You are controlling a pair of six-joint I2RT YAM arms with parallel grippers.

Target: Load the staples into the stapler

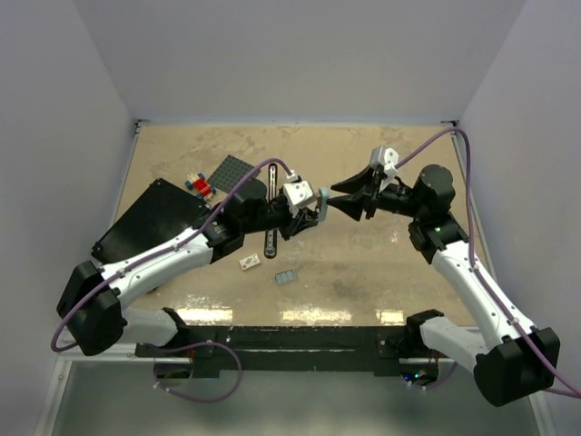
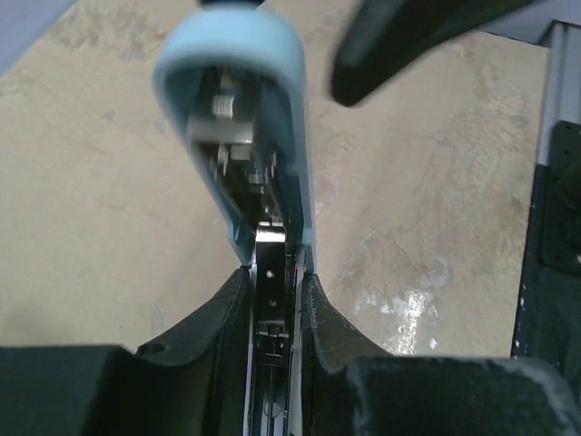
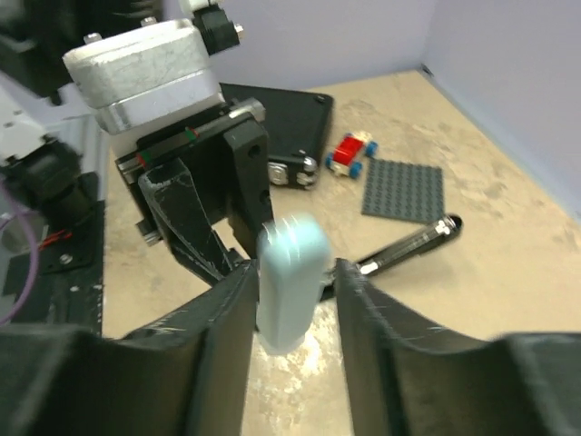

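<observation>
Clamping the stapler by its metal base, the left pincer points it straight ahead, blue lid swung up. Whether the open channel holds anything is too dark to tell. The right pincer straddles the lid narrowly; whether it grips is unclear. Staples lie flat on the worktop, just nearward of the left pincer.

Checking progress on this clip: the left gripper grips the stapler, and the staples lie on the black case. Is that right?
Not quite. The left gripper does grip the stapler, but the staples lie on the bare table beside the small white box, not on the black case. The top external view shows this.
</observation>
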